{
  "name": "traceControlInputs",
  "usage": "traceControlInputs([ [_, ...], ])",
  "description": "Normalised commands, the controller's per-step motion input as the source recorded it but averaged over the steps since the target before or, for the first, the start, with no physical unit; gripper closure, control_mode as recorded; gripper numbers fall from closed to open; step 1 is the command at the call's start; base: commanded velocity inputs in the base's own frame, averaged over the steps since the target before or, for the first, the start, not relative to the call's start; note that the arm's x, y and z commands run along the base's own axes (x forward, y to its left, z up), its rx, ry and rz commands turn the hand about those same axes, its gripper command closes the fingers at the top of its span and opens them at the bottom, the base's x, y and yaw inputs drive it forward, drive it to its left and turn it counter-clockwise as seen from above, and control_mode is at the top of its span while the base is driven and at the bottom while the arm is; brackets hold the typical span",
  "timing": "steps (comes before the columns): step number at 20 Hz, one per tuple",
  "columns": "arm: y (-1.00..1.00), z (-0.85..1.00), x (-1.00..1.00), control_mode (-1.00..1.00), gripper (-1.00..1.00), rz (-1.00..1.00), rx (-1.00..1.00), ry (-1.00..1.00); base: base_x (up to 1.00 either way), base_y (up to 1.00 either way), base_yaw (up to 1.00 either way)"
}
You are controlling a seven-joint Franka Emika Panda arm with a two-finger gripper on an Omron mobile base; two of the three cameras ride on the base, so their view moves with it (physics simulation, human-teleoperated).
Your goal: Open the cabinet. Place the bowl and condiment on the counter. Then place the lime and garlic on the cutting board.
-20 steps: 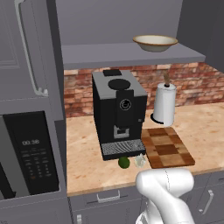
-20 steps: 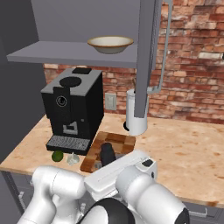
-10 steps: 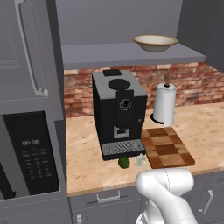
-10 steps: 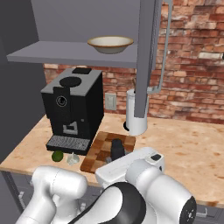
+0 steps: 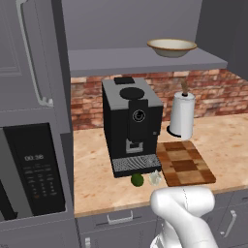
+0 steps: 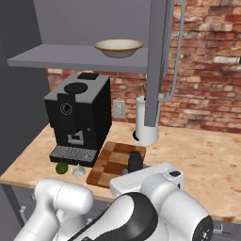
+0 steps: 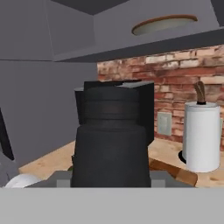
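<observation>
Black condiment (image 7: pixel 110 140) stands clamped upright in the tool (image 7: pixel 111 175), in front of the cutting board (image 6: pixel 115 162).

One bowl (image 5: pixel 171 47), one lime (image 5: pixel 137 179), one garlic (image 5: pixel 154 178), one condiment (image 6: pixel 135 161).

I see the beige speckled table (image 5: pixel 92 160) carrying a black coffee machine (image 5: pixel 131 123) toward its back. Just in front of the machine's drip tray, near the front edge, the lime (image 5: pixel 137 179) and garlic (image 5: pixel 154 178) lie side by side. The checkered cutting board (image 5: pixel 185 162) lies right of them. A paper-towel roll (image 5: pixel 182 115) stands behind it. Above, the cabinet shelf (image 5: pixel 145 61) carries the bowl (image 5: pixel 171 47).
</observation>
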Motion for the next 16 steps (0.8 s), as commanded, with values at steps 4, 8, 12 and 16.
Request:
traceControlInputs([
  [4, -0.31, 0.0, 0.06, -1.0, 1.0, -0.02, 0.08, -0.01, 0.0, 0.0, 0.0],
  [8, -0.25, -0.01, 0.06, -1.0, 1.0, 0.0, 0.06, -0.11, 0.0, 0.0, 0.0],
  [12, -0.14, -0.11, 0.06, -1.0, 1.0, 0.0, 0.0, -0.25, 0.0, 0.0, 0.0],
  [16, -0.09, -0.19, 0.13, -1.0, 1.0, 0.0, 0.0, -0.29, 0.0, 0.0, 0.0],
])
